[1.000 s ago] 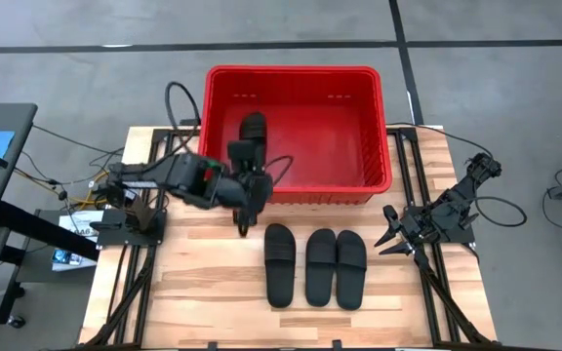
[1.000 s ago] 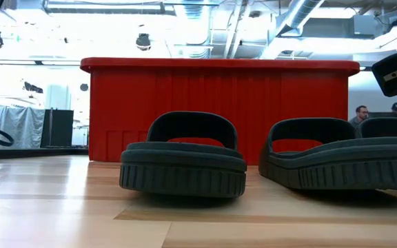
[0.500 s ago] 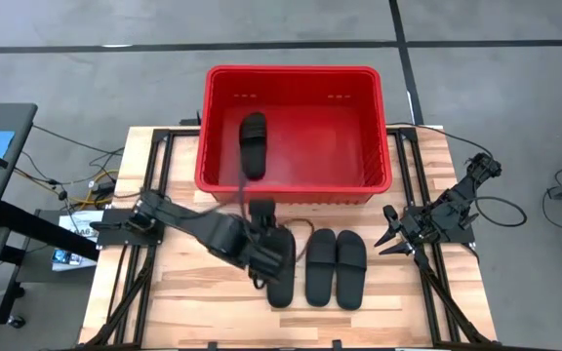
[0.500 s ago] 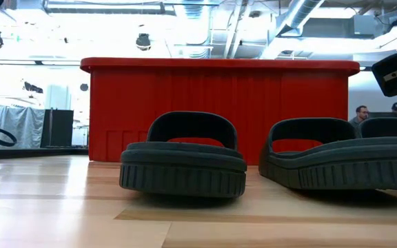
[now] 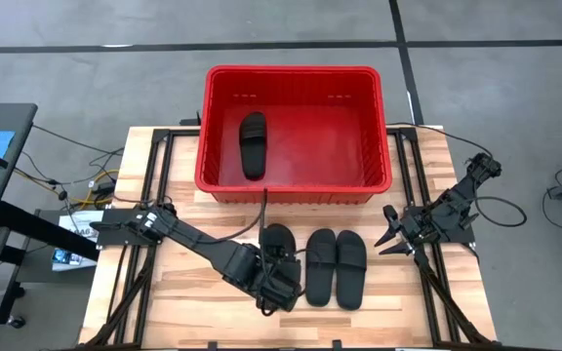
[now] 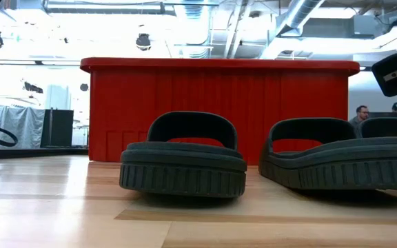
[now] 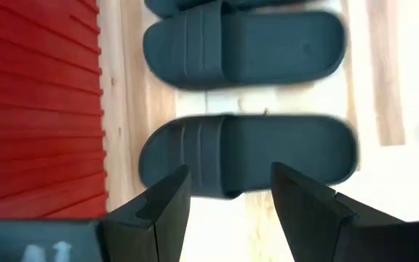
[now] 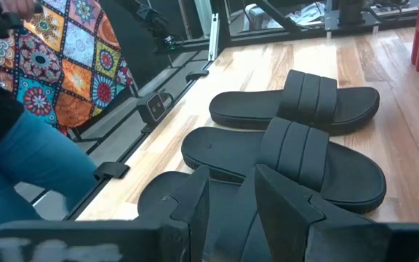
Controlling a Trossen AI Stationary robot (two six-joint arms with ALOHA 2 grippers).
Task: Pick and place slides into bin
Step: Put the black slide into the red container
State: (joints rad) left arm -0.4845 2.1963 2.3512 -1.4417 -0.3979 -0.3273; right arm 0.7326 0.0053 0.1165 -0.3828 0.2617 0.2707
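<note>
The red bin (image 5: 297, 185) stands at the table's far middle, with one black slide (image 5: 253, 144) lying flat on its floor. Three more slides lie side by side on the table near the bin: left (image 5: 279, 237), middle (image 5: 320, 266) and right (image 5: 350, 268). My left gripper (image 5: 279, 275) hovers open over the left slide (image 7: 268, 149), a finger on either side of its strap end, not touching it. It does not show in the low view, where the slides (image 6: 182, 165) rest sole-down. My right gripper (image 5: 388, 231) is open and empty at the table's right.
Black frame rails (image 5: 154, 185) run along the table's left and right sides. Bare wood lies at the near left (image 5: 164, 302). A person in blue jeans (image 8: 20, 160) stands beside the table by a patterned cloth (image 8: 71, 58).
My left gripper has swung from the bin's near wall toward the table's near edge and a little to the right, ending over the left slide on the table. The slide in the bin lies still.
</note>
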